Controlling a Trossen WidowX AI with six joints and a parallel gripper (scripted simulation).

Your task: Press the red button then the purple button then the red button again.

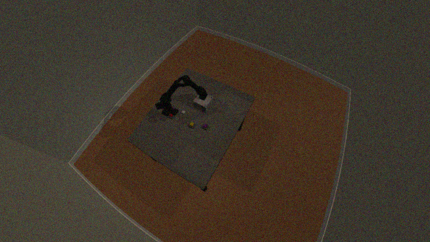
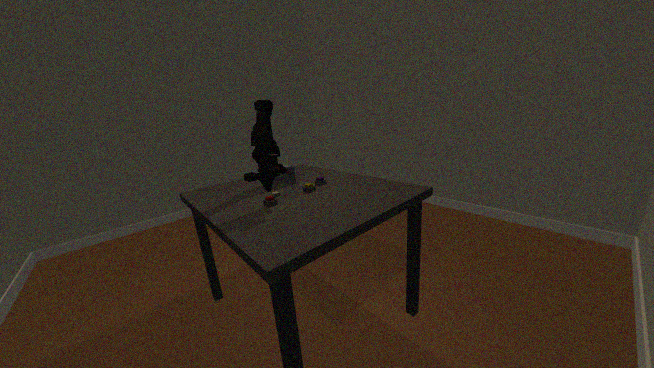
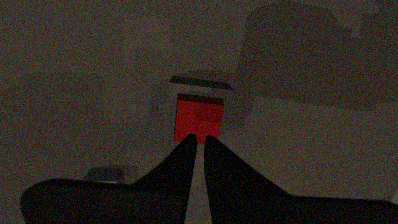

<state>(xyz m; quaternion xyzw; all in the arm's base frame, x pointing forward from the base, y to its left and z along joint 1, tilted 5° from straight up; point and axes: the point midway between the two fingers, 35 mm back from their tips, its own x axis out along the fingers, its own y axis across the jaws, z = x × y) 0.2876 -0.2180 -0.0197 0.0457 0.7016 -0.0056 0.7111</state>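
Fingers drawn nearly together, only a thin slit between the tips, nothing held. Gripper (image 3: 199, 141) poised directly over the red button (image 3: 199, 120), tips at its near edge in the wrist view; contact with the cap not discernible. Red button seated in a grey housing, on the table (image 2: 320, 230) near the arm's side. Arm (image 1: 177, 89) folded down from its pale base (image 1: 203, 101), wrist bent toward the button. Small white item (image 1: 183, 112) just beside the red button (image 1: 171, 115). Yellow button (image 1: 191, 124) and purple button (image 1: 204, 125) farther along the table, next to each other, well apart from the gripper. Table on an orange floor (image 1: 279, 131), lighting dim, grain heavy.
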